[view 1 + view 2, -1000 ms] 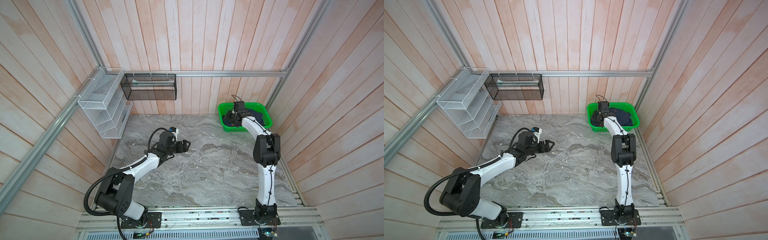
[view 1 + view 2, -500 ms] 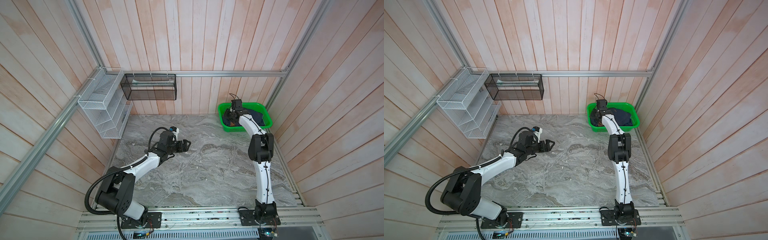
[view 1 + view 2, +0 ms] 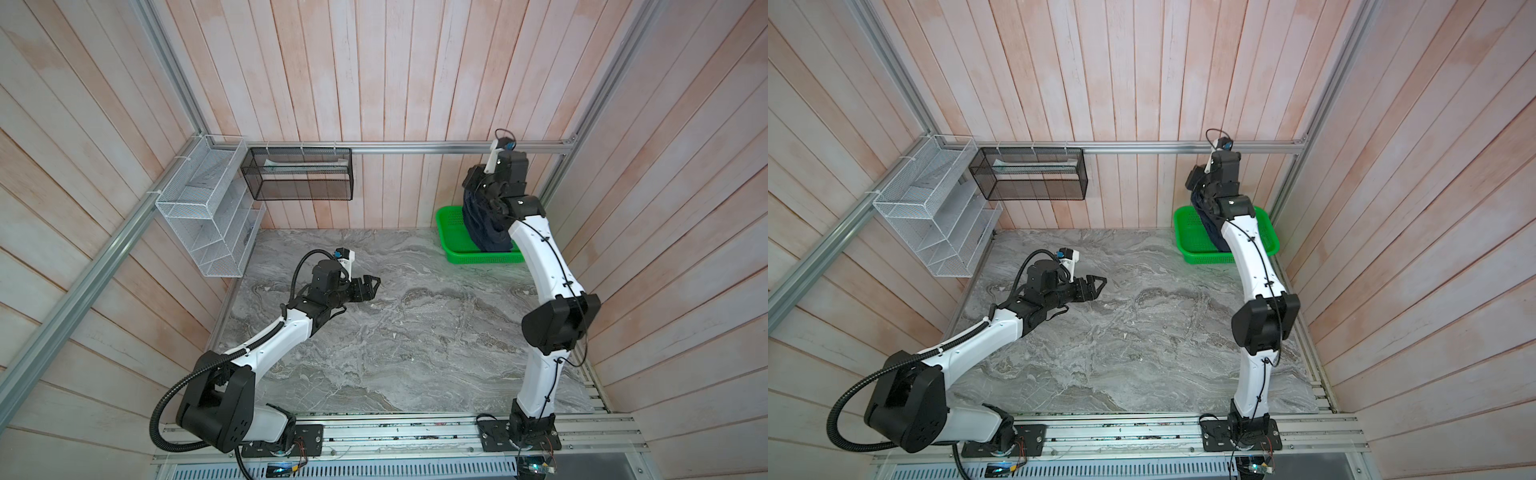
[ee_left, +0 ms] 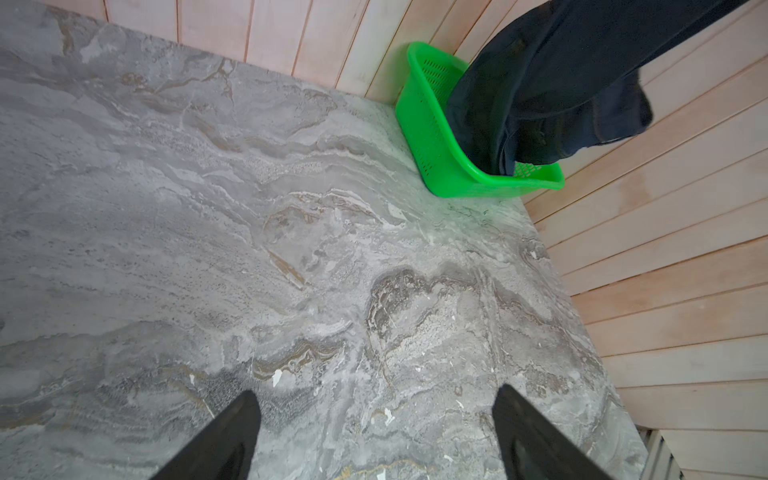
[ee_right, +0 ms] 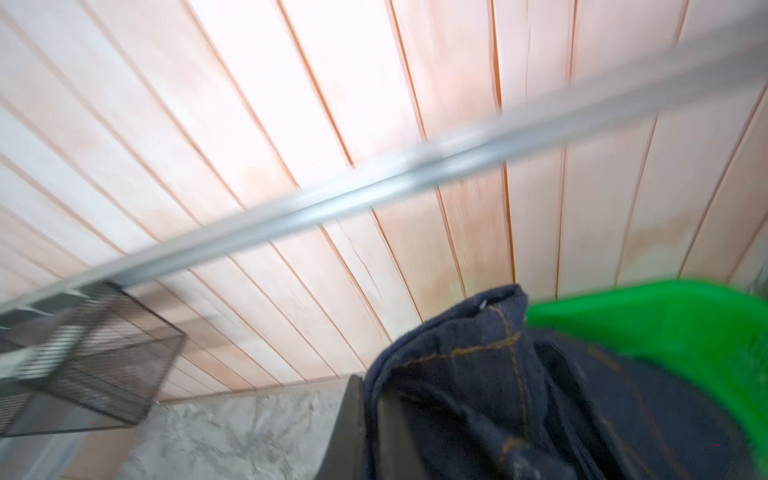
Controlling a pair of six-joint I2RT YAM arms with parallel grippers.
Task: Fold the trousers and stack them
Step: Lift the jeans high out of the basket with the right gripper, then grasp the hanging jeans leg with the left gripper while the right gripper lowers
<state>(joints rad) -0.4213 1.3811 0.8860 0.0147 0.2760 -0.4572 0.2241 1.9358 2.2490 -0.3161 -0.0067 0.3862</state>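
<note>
Navy jeans (image 3: 484, 228): dark denim with tan stitching, hanging from the right gripper (image 5: 370, 386) at the far right corner. The upper part is in the air above the green basket (image 3: 449, 232), and the lower end reaches down inside it.
Right gripper: jaws pinched close on a fold of the jeans beside a stitched seam, with cloth between the fingers. It is held high, near the aluminium rail (image 3: 415, 146).
Left gripper (image 4: 376, 395): jaws spread wide, empty and touching nothing. It hovers low over the marble tabletop (image 4: 249, 208), left of the middle, well apart from the basket and jeans.
Green basket: on the tabletop in the far right corner, against the wooden wall (image 3: 395, 83).
</note>
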